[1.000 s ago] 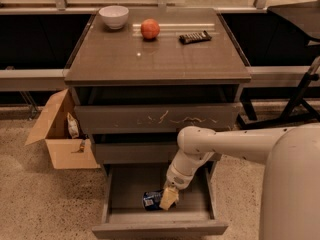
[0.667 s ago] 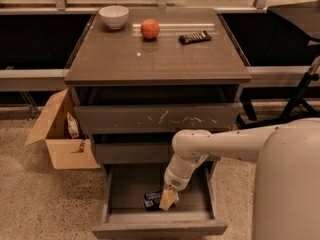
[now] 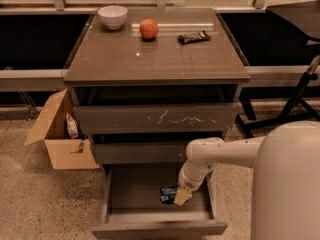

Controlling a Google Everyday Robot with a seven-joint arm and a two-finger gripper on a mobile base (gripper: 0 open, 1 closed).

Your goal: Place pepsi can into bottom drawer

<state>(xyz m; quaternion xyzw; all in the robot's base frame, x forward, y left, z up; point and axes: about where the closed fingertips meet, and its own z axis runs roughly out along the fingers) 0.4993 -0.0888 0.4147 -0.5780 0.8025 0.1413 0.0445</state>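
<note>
The bottom drawer point(image 3: 159, 228) stands pulled open at the foot of the cabinet. The blue pepsi can point(image 3: 167, 194) is inside it, near the right side, low over the drawer floor. My gripper point(image 3: 177, 196) reaches down into the drawer from the right, right against the can. The can is held.
The cabinet top point(image 3: 155, 54) carries a white bowl point(image 3: 112, 16), an orange fruit point(image 3: 149, 29) and a dark snack bar point(image 3: 194, 36). The scratched wide drawer front point(image 3: 155, 118) and the middle drawer point(image 3: 137, 153) are above. An open cardboard box point(image 3: 60, 134) stands on the floor at left.
My arm has shifted a little to the right over the drawer. The can and gripper have moved to the right together inside the drawer.
</note>
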